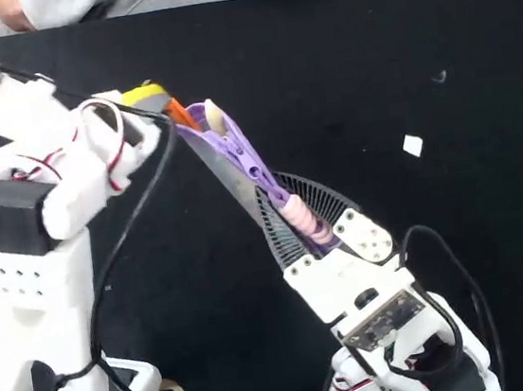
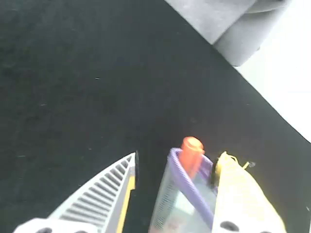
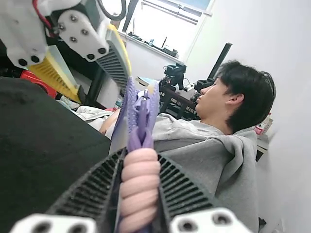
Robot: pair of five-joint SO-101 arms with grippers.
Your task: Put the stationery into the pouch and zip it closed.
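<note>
My right gripper (image 3: 140, 162) is pressed together on one end of the pouch. Its two black ribbed fingers (image 3: 182, 191) pinch a pink ribbed soft piece (image 3: 140, 187) that lies along the pouch's edge, together with that edge. What the pink piece is, I cannot tell.

The pouch is a long, clear plastic pouch with a purple zip edge (image 1: 239, 165). It runs in a slanted line from the right gripper to my left gripper (image 2: 180, 155), so it spans between the two.

At the pouch's far end, the left gripper is spread. Its grey ribbed finger (image 2: 104, 191) stands apart from one side of the pouch, with black table showing in the gap. The yellow finger (image 2: 240, 194) lies against the other side of the pouch.

This far end of the pouch is open, and the purple rim forms a narrow mouth. An orange marker with a rounded cap (image 2: 191, 151) sticks out of that mouth, with the rest of it inside the pouch. Just beside the marker, in the same mouth, a cream-coloured rounded item (image 1: 217, 117) also pokes out; I cannot tell what it is.

A small white scrap (image 1: 413, 145) lies well apart from the pouch, on the side away from the left arm. It rests on the black cloth-covered table (image 1: 370, 68) that lies under the pouch and both arms.
</note>
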